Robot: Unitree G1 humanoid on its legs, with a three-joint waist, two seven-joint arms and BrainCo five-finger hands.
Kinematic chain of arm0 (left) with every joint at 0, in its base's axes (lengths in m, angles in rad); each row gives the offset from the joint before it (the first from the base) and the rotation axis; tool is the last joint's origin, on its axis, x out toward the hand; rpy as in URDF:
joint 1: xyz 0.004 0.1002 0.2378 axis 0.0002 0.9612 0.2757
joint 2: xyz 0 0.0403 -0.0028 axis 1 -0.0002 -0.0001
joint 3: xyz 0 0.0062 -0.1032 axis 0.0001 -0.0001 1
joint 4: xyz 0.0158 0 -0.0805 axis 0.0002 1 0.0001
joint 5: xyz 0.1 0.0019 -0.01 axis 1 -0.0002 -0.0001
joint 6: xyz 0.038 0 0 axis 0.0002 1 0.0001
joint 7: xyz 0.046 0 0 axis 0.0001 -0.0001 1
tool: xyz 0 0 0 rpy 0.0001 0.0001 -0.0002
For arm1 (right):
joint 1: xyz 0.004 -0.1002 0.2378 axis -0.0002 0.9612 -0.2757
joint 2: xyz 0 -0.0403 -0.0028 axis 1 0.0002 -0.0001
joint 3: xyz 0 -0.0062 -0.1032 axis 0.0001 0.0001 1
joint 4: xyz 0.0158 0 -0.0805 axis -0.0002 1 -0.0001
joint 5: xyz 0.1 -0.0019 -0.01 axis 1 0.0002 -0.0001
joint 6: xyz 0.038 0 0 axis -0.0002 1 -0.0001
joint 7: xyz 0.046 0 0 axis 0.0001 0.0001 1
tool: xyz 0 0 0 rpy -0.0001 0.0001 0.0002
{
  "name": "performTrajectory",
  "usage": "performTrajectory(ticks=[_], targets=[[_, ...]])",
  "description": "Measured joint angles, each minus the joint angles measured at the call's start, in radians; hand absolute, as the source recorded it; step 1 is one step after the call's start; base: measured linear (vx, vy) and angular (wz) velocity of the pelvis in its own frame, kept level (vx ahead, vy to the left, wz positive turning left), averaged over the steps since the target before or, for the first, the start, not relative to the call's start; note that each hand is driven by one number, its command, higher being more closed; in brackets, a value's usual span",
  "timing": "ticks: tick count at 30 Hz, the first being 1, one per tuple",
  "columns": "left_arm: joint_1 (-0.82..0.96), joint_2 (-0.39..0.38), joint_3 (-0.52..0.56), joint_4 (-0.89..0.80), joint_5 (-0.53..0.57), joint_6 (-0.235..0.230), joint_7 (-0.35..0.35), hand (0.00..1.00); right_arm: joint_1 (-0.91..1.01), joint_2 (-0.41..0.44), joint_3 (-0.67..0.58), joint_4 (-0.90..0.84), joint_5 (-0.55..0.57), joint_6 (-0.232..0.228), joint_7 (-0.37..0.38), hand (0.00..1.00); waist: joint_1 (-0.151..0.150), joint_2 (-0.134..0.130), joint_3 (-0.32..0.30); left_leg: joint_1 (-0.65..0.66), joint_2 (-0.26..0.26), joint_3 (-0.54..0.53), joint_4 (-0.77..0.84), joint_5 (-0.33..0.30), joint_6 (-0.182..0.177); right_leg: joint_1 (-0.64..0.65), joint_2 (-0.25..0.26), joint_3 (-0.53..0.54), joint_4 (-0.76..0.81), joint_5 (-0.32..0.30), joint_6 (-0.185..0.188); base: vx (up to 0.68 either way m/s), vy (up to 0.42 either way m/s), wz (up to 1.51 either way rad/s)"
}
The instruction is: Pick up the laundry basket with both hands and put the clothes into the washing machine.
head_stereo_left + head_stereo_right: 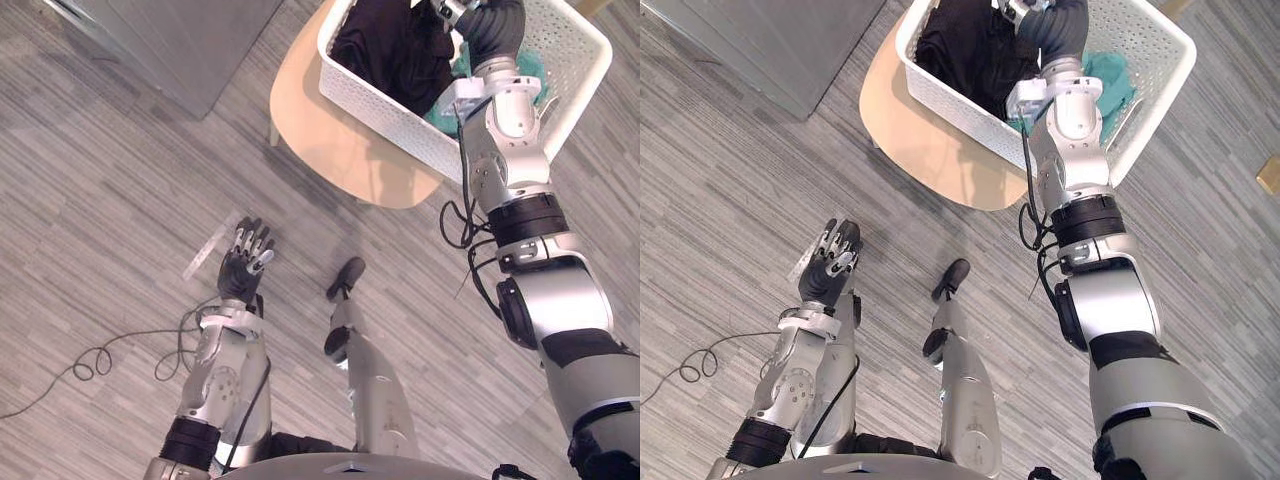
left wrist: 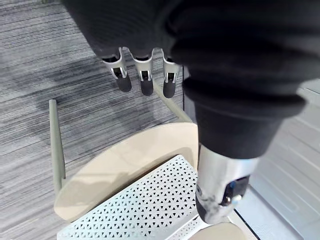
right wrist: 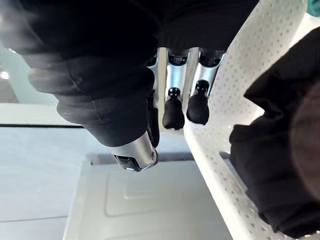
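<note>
Bright, even, diffuse light lies on the grey floor (image 1: 100,200), and shadows are soft: the white laundry basket (image 1: 385,120) only faintly darkens the round tabletop (image 1: 330,165) just beside its wall. The black clothes (image 1: 390,50) in the basket swallow the light and show hardly any folds, while the basket's white walls are the brightest surfaces. In the wrist views the dark covers of the left hand (image 2: 145,82) and the right hand (image 3: 173,112) stand as near-black masses against pale, evenly lit surroundings.
</note>
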Motion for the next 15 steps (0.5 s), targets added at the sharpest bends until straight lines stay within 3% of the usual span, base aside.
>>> performTrajectory(ticks=[4,10,13,15], targets=[[0.0,0.024,-0.005,0.0,-0.015,0.0,0.0,0.0,-0.089,-0.01,0.066,0.133,-0.073,0.017,0.002,0.0,-0.001,0.0,0.0,-0.007,0.0,0.007,-0.01,0.006,-0.006,-0.017,-0.002,0.003,0.0,0.006,0.008,-0.01,0.039,-0.06],[-0.002,0.039,-0.048,0.006,-0.014,0.0,0.014,0.0,-0.191,-0.017,0.188,0.333,-0.219,0.088,0.003,0.0,0.009,-0.003,-0.002,-0.034,-0.001,-0.005,-0.018,0.015,-0.006,-0.035,0.001,-0.007,0.0,0.013,0.01,0.03,0.052,0.06],[-0.004,0.038,-0.048,0.006,-0.014,0.0,0.018,0.0,-0.24,-0.02,0.234,0.409,-0.313,0.105,0.0,0.0,0.007,-0.003,-0.002,-0.05,-0.001,-0.022,-0.022,0.017,-0.006,-0.042,0.003,-0.023,-0.001,0.01,0.013,0.04,0.069,0.09],[-0.009,0.037,-0.049,0.004,-0.014,0.0,0.02,0.0,-0.287,-0.029,0.268,0.471,-0.436,0.135,-0.005,0.0,0.01,-0.004,-0.002,-0.06,-0.003,-0.026,-0.058,0.038,-0.008,-0.063,0.003,-0.03,-0.001,0.005,0.02,0.04,0.064,0.08]])
